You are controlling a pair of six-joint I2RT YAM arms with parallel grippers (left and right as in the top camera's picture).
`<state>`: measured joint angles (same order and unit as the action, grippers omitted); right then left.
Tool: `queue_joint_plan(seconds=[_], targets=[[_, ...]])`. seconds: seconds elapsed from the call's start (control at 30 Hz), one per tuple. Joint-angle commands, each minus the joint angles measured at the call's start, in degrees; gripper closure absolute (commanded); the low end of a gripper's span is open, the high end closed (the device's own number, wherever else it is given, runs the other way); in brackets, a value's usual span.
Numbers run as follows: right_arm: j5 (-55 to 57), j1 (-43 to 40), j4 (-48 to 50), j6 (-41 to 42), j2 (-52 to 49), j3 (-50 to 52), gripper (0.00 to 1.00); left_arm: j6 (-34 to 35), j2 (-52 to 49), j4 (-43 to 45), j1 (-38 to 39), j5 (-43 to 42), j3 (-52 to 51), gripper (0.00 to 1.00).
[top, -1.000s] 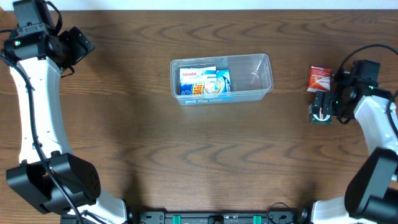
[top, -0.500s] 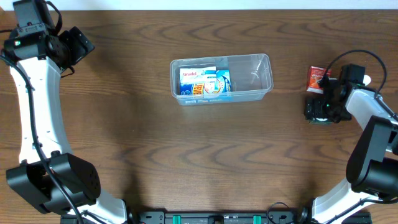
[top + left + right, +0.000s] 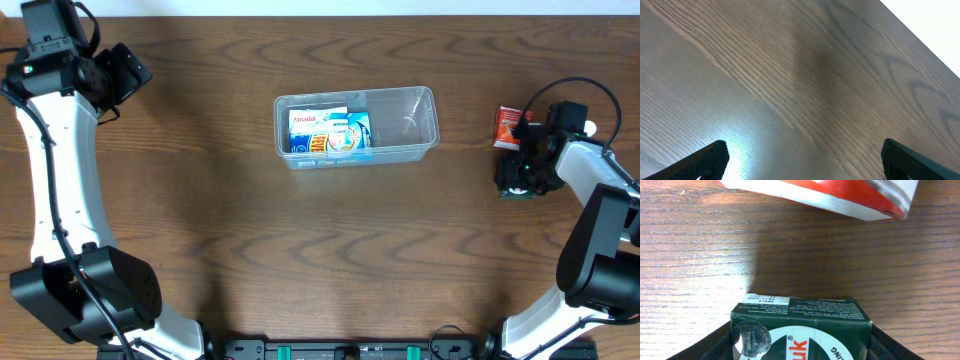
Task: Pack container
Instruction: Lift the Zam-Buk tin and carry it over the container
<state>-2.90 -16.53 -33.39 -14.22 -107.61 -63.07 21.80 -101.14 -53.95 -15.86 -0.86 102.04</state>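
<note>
**Q:** Report the right arm, starting nearest its base.

**A:** The right arm rises at the near right edge of the brown wooden table (image 3: 200, 200), bends forward, and turns its wrist inward. The right gripper (image 3: 801, 342) points down at a dark green cardboard box (image 3: 800, 320). One black finger (image 3: 715, 342) stands at each side of the box, against its side faces. Whether the fingers press firmly enough to hold the box cannot be determined.

**Q:** What markings are legible on that box?

**A:** The red letters "uk" can be read on the top face, where the frame edge cuts the word off. There is also a round silver sticker (image 3: 751, 336). A panel of fine print runs along the far edge, too small to read.

**Q:** What is the next item outward?

**A:** A red and white carton (image 3: 512, 125) lies on the table just beyond the green box, with bare wood between them. Its lettering is not legible.

**Q:** Where is the task item?

**A:** The clear, round-cornered rectangular plastic container (image 3: 405, 125) sits mid-table, well to the left of the right gripper. Its long axis runs across the table. Blue and white packets (image 3: 330, 132) occupy its left half, and one label appears to read "Panadol".

**Q:** And the left arm?

**A:** The left arm stretches from the near left corner along the table's left edge to the far left corner. The left gripper (image 3: 805, 157) has its jaws spread wide. Only wood grain shows between the fingertips, and nothing is held.
</note>
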Motion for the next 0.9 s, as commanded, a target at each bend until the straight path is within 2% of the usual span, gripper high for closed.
queue_joint_plan(seconds=[0.0,0.2,0.47,0.73,0.87], targets=[[-0.15,-0.15,-0.68,1.60,-1.77,-0.09,0.35,-0.37,-0.13,-0.24,-0.15,0.68,0.09,0.02],[0.24,2.10,-1.62,1.99,1.33,-1.40,0.42,-0.37,-0.13,-0.24,-0.15,0.70,0.09,0.02],[2.05,7.50,-6.14,6.82,10.86,-5.31,0.43,-0.37,-0.13,-0.24,-0.15,0.68,0.09,0.02],[2.03,19.61,-4.87,16.00,17.40,-14.82,0.44,-0.37,-0.13,-0.24,-0.15,0.68,0.09,0.02],[2.08,26.56,0.85,19.96,17.14,-16.81,0.45,-0.37,-0.13,-0.24,-0.15,0.68,0.09,0.02]])
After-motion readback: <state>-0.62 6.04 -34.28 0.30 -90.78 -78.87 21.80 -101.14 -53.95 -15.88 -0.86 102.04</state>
